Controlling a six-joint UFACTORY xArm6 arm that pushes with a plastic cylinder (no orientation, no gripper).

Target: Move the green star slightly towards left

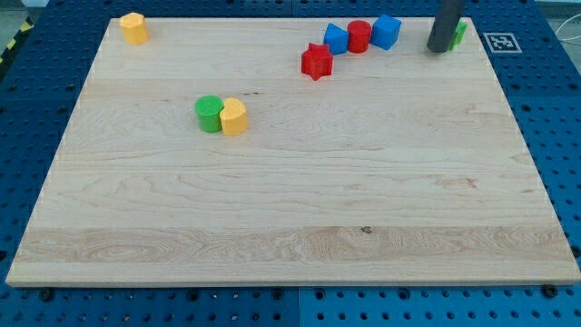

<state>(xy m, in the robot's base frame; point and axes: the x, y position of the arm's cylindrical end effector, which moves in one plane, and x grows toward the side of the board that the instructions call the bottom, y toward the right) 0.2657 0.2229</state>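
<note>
Now | green star (460,34) just right of my tip (438,49), mostly hidden | no claw.

Red star (316,61), perhaps touching blue block (337,38)

Object: green star (460,33), a small bright green block.
Visibility: mostly hidden, only a sliver showed (its star shape could not be made out).
Position: it lay flat on the wooden board, at the view's top right corner, close to the top edge.
Neighbour: my tip (438,49) stood just to its left, apparently touching.
</note>
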